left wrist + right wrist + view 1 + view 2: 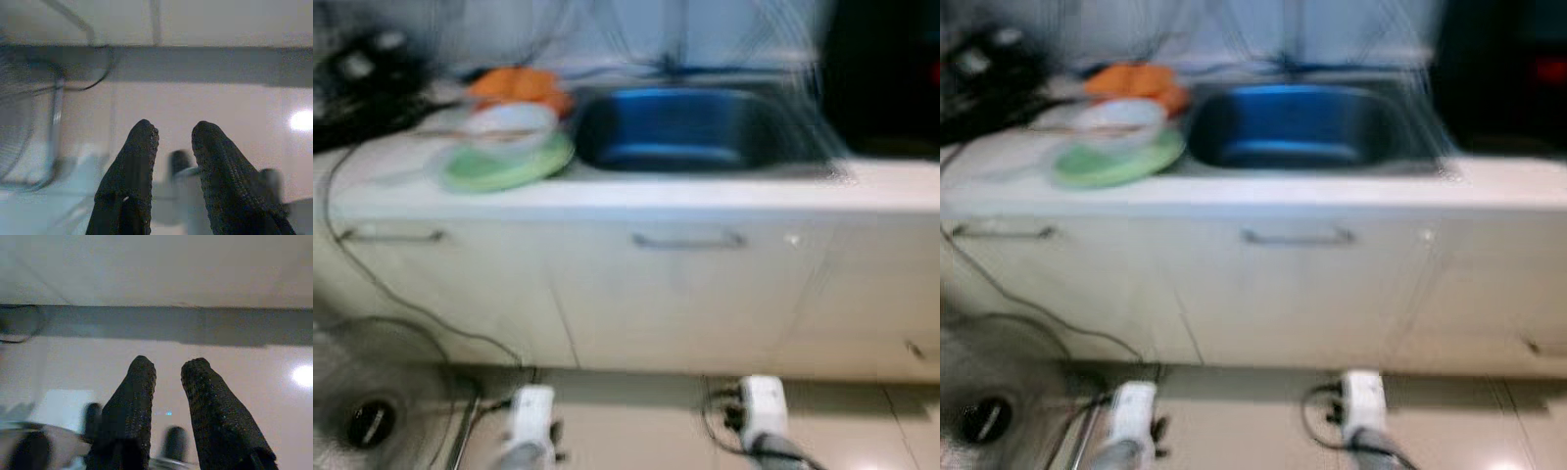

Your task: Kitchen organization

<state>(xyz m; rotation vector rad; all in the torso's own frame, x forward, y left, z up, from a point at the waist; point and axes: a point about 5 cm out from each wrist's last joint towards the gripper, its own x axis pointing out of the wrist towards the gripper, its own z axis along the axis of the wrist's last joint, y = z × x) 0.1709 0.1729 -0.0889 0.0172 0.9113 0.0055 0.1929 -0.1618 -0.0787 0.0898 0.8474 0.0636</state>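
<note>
The head views are blurred. A white counter (705,191) holds a dark steel sink (690,127). Left of the sink lies a green plate (504,168) with a pale bowl (509,122) on it, and something orange (519,86) sits behind them. Both arms hang low in front of the cabinets, the left arm (530,421) and the right arm (762,411) over the floor. In the wrist views my left gripper (173,132) and right gripper (168,366) each point down at the tiled floor, fingers slightly apart with nothing between them.
Cabinet doors with handles (690,240) run below the counter. A floor fan (367,411) stands at the lower left, and a black cable (372,279) trails down the cabinet front. Dark items (362,73) sit at the counter's far left. A dark appliance (886,78) stands at the right.
</note>
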